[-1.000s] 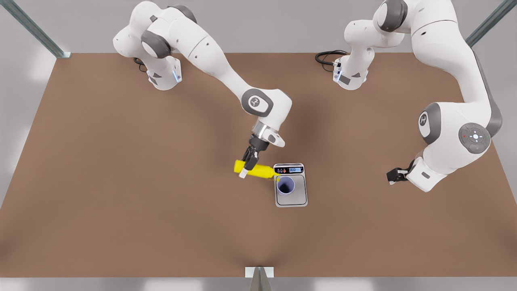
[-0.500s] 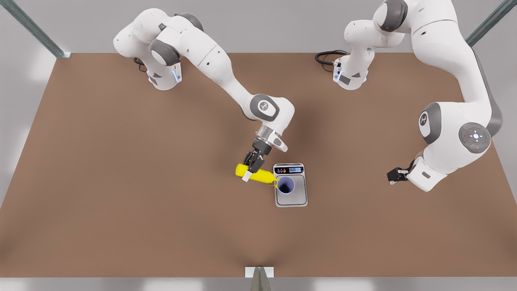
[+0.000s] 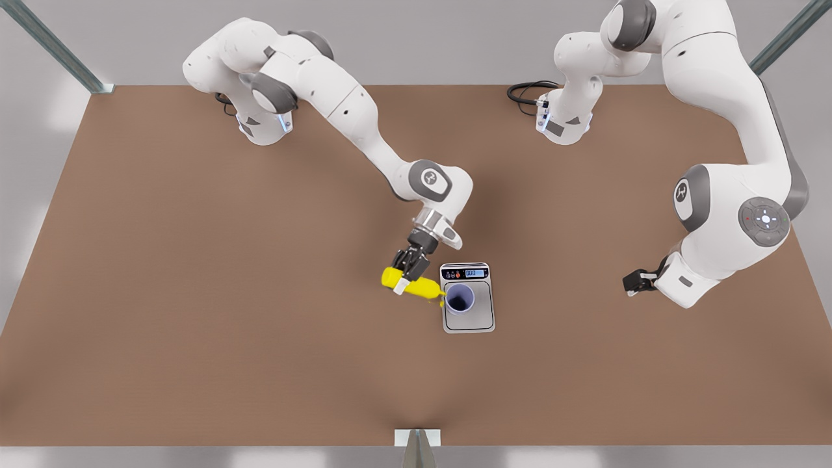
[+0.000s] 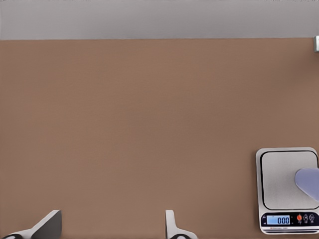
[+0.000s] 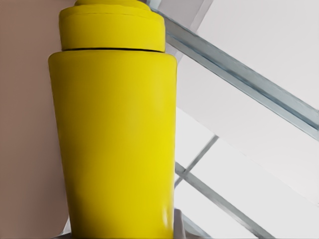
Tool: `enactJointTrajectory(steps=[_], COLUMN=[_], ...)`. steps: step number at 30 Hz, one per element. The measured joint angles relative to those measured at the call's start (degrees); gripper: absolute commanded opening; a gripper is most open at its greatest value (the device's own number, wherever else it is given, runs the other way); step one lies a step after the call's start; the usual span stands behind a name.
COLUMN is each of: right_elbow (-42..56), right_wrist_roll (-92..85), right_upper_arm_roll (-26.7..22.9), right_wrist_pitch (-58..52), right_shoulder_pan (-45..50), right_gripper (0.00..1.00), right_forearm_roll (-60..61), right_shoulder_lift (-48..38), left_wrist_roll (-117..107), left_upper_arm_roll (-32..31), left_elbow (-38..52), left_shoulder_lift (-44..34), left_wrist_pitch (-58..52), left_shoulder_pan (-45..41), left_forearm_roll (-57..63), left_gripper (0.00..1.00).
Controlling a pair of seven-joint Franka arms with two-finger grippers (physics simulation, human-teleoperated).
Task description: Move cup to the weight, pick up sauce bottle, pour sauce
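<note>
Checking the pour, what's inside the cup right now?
The cup stands on the weight; its inside looks dark, sauce cannot be made out. The right gripper tilts the sauce bottle toward it.

Scale (image 3: pixel 468 298) is sitting mid-table (image 3: pixel 195 325) with the cup (image 3: pixel 460 299) standing on its plate, slightly right of the front view's centre. Right gripper (image 3: pixel 407 273) is clamping the bottle (image 3: pixel 412 284), which is lying tilted just beside the scale on the front view's left, nozzle reaching the cup rim, so that side is blocked. Left gripper (image 3: pixel 629 283), fingers spread, is waiting well apart on the front view's right; bare table is lying between it and the scale. Room is also staying free in front of the scale and across the table's left half.
</note>
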Motion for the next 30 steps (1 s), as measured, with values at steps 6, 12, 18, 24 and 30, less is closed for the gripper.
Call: enactJointTrajectory(steps=[6,12,18,24,30], right_elbow=[0.07,0.04,-1.33,-0.51,0.01], right_wrist_roll=[0.03,0.00,-0.74,-10.21,-33.22], right_upper_arm_roll=[0.00,0.00,0.13,0.25,0.25], right_wrist_pitch=[0.01,-0.04,0.39,6.27,8.59], right_shoulder_pan=[0.18,0.18,-3.48,-20.58,-35.18], right_gripper=[0.56,0.56,0.58,0.59,0.59], right_forearm_roll=[-0.35,-0.28,1.51,38.79,69.58], right_shoulder_lift=[0.86,0.82,-3.85,-14.93,-16.45], left_wrist_roll=[0.00,0.00,-0.01,0.88,0.80], left_upper_arm_roll=[0.00,0.00,0.09,0.09,0.09], left_elbow=[0.00,0.00,0.00,0.00,0.08], left_shoulder_lift=[0.00,-0.02,-0.18,-0.18,-0.09], left_wrist_pitch=[0.00,-0.09,-0.53,-0.62,-0.18], left_shoulder_pan=[0.00,0.00,0.01,0.45,0.44], left_forearm_roll=[-0.01,0.05,0.05,0.05,-0.04], left_gripper=[1.00,1.00,1.00,1.00,1.00])
